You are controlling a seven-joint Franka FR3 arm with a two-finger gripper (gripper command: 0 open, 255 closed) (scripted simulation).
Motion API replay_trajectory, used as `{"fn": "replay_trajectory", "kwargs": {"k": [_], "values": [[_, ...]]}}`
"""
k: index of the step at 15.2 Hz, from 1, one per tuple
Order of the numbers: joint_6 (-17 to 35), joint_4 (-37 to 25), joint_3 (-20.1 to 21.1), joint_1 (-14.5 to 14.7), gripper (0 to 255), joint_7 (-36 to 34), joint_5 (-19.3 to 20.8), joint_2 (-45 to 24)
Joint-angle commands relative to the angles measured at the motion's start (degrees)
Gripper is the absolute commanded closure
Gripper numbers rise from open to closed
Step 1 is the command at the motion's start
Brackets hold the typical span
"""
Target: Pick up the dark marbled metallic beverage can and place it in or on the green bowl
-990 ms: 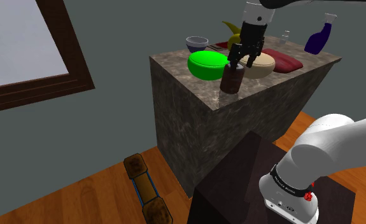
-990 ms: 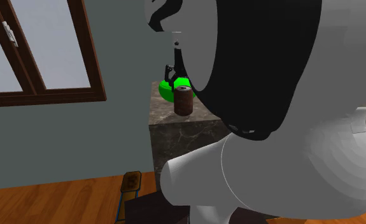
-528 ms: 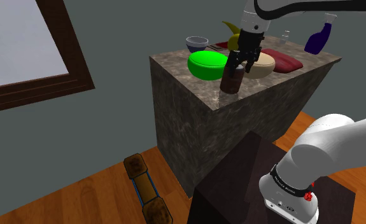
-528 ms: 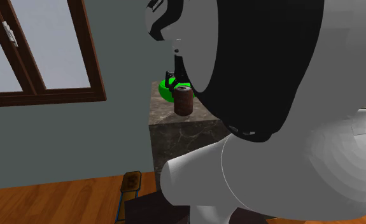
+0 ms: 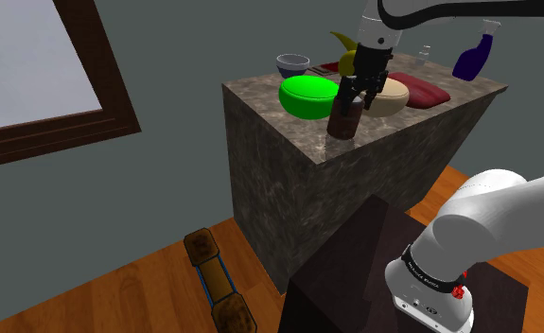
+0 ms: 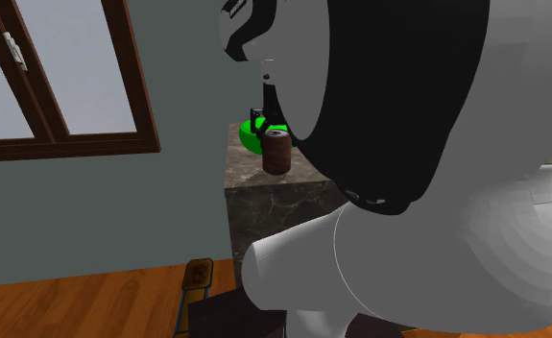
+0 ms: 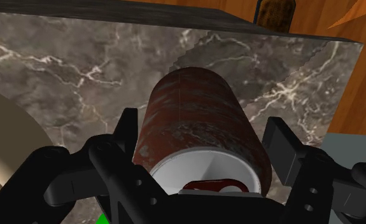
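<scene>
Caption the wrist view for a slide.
Open black fingers flank the reddish-brown marbled can on the marble counter, with a gap showing beside one finger.

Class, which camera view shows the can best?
Wrist view: the can looms close, its reddish-brown marbled side and white top plain. The shoulder and second exterior views show it small, upright on the counter.
</scene>
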State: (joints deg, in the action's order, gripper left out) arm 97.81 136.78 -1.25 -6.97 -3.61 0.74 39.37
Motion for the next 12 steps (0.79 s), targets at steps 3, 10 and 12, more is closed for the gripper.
{"fn": "replay_trajectory", "kwargs": {"k": [3, 10, 12], "values": [[0.01, 0.03, 0.0, 0.0, 255, 0.0, 0.0, -0.01], [-2.94, -3.35, 0.03, 0.01, 255, 0.0, -0.03, -0.44], [-4.41, -5.09, 0.04, 0.02, 255, 0.01, -0.04, -0.72]]}}
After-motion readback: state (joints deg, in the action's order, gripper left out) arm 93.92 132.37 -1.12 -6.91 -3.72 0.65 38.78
